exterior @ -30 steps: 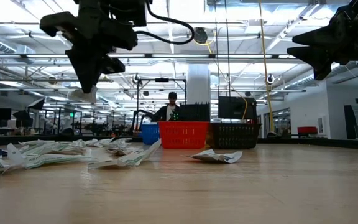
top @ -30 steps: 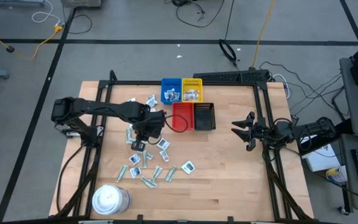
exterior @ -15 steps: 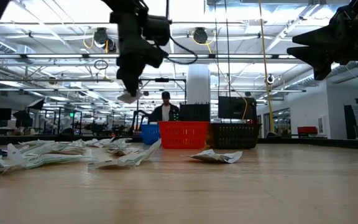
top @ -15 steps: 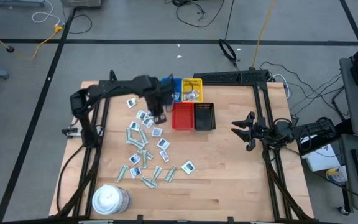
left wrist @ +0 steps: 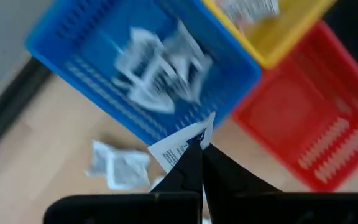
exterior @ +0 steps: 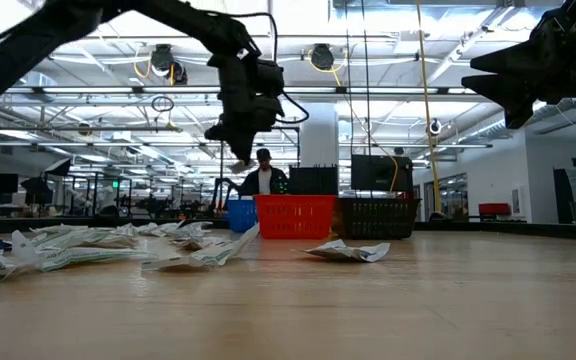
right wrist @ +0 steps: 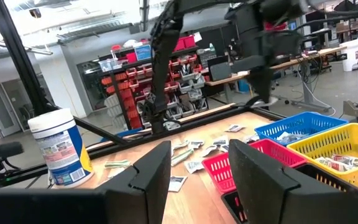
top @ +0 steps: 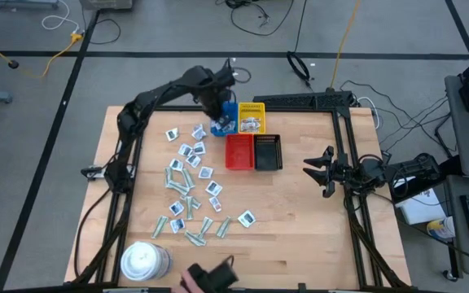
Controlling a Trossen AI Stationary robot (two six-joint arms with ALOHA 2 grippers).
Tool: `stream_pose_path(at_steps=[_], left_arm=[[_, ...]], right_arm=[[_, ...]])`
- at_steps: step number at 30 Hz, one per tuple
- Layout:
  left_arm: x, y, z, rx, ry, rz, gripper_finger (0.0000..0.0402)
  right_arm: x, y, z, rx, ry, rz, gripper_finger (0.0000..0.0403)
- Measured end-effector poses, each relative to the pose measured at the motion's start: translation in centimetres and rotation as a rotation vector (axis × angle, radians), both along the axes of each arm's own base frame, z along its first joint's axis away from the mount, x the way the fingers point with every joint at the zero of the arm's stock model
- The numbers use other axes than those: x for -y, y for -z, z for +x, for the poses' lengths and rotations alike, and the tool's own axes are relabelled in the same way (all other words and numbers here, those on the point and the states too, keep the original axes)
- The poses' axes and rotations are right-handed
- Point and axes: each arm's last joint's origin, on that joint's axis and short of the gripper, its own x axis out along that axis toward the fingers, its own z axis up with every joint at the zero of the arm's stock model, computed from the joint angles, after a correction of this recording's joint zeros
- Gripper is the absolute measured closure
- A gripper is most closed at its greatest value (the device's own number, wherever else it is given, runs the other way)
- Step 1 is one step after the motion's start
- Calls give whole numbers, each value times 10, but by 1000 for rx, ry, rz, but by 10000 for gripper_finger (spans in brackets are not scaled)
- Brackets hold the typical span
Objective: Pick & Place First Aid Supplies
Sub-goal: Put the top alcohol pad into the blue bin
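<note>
Left gripper [left wrist: 199,144] pinched shut on a white packet [left wrist: 180,148] with dark print, held by one corner above the near rim of the blue tray [left wrist: 104,56]. Hanging off the fingertips at a slant, most of the packet free.

Risks, as judged from this: thin grip on a corner, so a slip during travel possible. Release at this spot likely to drop the packet on the rim or on the wood just beside the tray, where another packet [left wrist: 118,165] already lies. Light, flat wrapper also liable to flutter sideways into the neighbouring yellow tray [left wrist: 272,31] or cling to a finger on opening.

Nearest the table's front edge: big white tub [top: 143,260], and a dark object [top: 210,277] at the very edge, unclear what. Next, the scattered first aid supplies [top: 190,187] spread over the left half of the table, white squares and pale strips, well clear of the carried one. Beyond them, red tray [top: 238,151] and black tray [top: 268,152] side by side, then blue and yellow trays behind, both already holding packets. Nothing between gripper and blue tray.

Right gripper [top: 322,172] waiting well off to the right, jaws partly open, holding nothing.

Farthest, a person [exterior: 264,175] in the room behind the trays.
</note>
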Motion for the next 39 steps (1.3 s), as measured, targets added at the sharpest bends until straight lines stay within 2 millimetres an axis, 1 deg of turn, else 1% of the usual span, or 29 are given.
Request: stream_pose_path(at_steps=[2, 5, 13, 15, 17, 20, 22, 27, 31, 35, 39], left_arm=[[-12, 4, 2, 21, -21, 18, 401], [-21, 18, 7, 23, -32, 28, 401], [-32, 56, 23, -1, -8, 38, 401], [-33, 61, 25, 4, -8, 41, 397], [-34, 61, 27, 16, -12, 49, 387], [-36, 61, 28, 34, -33, 57, 360], [-37, 60, 28, 40, -34, 61, 334], [-37, 60, 28, 61, -18, 42, 248], [-36, 60, 29, 59, -71, 32, 189], [-35, 60, 28, 54, -114, 7, 154], [-31, 56, 24, 41, -157, -51, 138]], right_arm=[[0, 0, 0, 0, 0, 0, 248], [0, 0, 0, 0, 0, 0, 248], [0, 0, 0, 0, 0, 0, 248], [0, 0, 0, 0, 0, 0, 248], [0, 0, 0, 0, 0, 0, 248], [0, 0, 0, 0, 0, 0, 248], [0, 0, 0, 0, 0, 0, 248], [0, 0, 0, 0, 0, 0, 248], [0, 0, 0, 0, 0, 0, 248], [0, 0, 0, 0, 0, 0, 248], [0, 0, 0, 0, 0, 0, 248]])
